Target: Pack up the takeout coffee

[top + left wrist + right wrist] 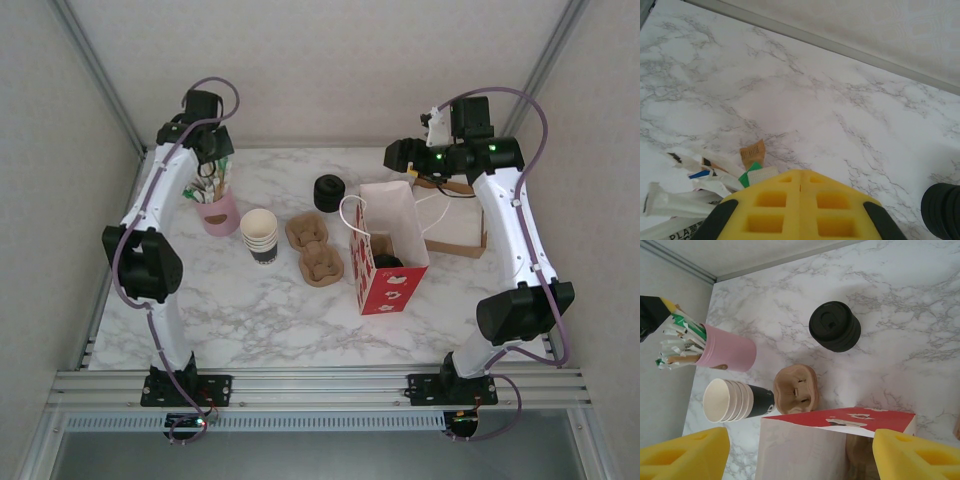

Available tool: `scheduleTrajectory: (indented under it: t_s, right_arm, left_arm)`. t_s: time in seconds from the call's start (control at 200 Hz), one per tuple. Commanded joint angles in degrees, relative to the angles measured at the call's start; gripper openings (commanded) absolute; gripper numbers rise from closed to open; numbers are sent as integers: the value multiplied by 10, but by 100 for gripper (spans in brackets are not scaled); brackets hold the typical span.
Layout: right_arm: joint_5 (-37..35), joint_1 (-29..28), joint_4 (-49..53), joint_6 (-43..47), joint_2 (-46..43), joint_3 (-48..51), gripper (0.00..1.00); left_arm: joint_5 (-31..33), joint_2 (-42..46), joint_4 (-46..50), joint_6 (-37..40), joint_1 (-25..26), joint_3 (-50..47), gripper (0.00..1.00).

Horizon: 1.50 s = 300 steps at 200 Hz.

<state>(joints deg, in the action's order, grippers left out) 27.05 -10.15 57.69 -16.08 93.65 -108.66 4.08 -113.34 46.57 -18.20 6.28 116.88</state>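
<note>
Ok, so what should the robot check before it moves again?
1. Left gripper shut: ok. It sits right by the packets in the pink cup.
2. Packet really pinched: cannot tell; the fingers hide it.
3. Right gripper open: ok, jaws wide apart over the paper bag.
4. Paper bag standing with its top open: ok.
5. Coffee in the bag: cannot tell; something dark shows inside.
6. Pink cup upright: ok.
</note>
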Motion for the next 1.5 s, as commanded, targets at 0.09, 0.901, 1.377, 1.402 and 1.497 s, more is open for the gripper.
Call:
scheduleTrajectory:
  t_s: [0.09, 0.901, 1.377, 1.402, 1.497]
  right_arm:
    - [12, 0, 6, -9, -3, -15, 76]
    - [15, -1, 4, -13, -22, -2, 76]
    - [20, -2, 6, -13, -27, 5, 76]
    - [20, -2, 6, -13, -28, 5, 76]
    - [19, -1, 5, -13, -29, 7, 76]
  left_arm:
    - [20, 51, 14, 6, 3, -9, 0]
    - [17, 113, 11, 21, 3, -34, 0]
    - [6, 112, -9, 16, 4, -89, 23]
    - [5, 112, -10, 16, 4, -89, 26]
    - [4, 113, -10, 16, 4, -92, 29]
